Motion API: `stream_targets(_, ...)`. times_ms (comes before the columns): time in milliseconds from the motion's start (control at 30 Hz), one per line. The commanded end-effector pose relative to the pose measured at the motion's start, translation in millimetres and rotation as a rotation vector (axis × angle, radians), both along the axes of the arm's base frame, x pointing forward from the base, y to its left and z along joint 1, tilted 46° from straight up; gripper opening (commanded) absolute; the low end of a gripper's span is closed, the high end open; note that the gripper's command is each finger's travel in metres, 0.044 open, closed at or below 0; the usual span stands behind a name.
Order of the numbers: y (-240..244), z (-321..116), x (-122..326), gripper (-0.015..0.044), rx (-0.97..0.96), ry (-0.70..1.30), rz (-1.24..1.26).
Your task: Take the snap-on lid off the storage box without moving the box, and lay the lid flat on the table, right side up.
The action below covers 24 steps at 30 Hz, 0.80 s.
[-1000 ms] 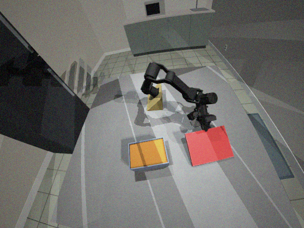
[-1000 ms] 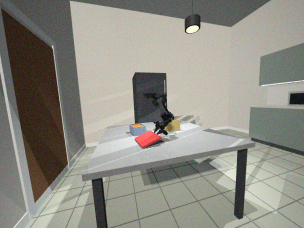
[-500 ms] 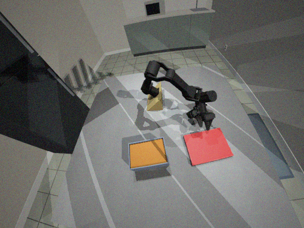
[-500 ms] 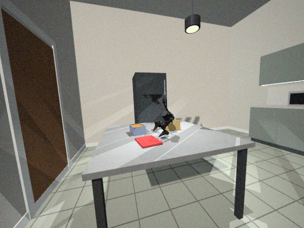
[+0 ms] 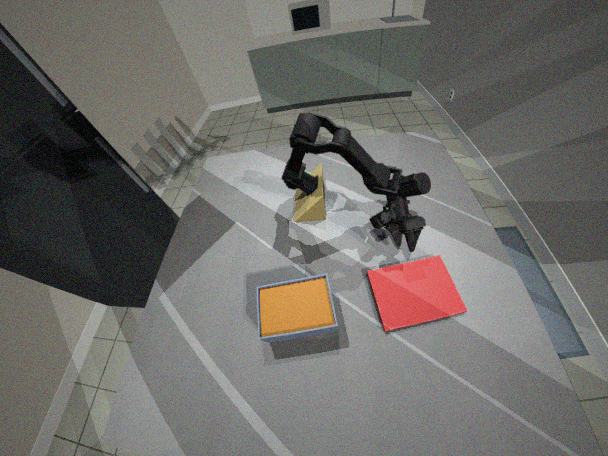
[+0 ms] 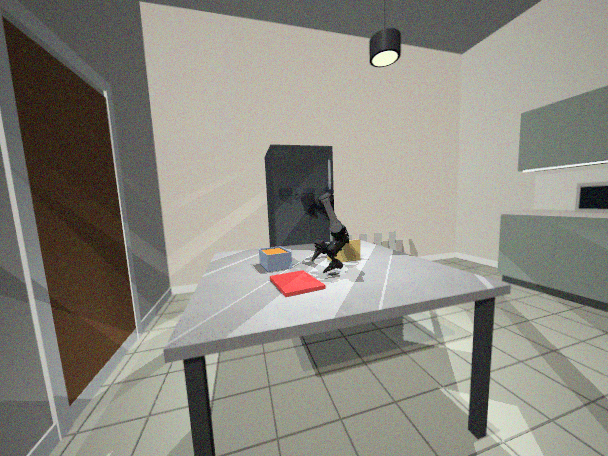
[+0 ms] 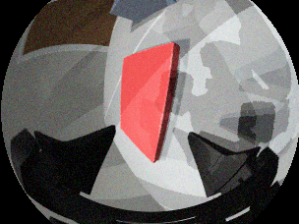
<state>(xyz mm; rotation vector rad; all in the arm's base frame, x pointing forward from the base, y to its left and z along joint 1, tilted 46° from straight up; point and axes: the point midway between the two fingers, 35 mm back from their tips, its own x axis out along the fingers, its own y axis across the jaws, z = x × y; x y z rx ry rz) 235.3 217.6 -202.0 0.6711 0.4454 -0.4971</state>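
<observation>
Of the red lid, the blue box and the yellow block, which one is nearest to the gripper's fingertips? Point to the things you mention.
The red lid [image 5: 417, 294] [image 6: 297, 283] [image 7: 146, 100]: it lies flat just beyond the open fingertips, while the other two are farther away.
</observation>
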Motion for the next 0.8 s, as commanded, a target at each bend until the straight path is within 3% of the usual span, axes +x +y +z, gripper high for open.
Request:
stream_targets(0, -3.4, 1.4, -9.5, 0.044, -0.002, -0.002, -0.001)
stream_targets(767, 12.2, 20.3, -31.5, 0.044, -0.001, 0.0, -0.001)
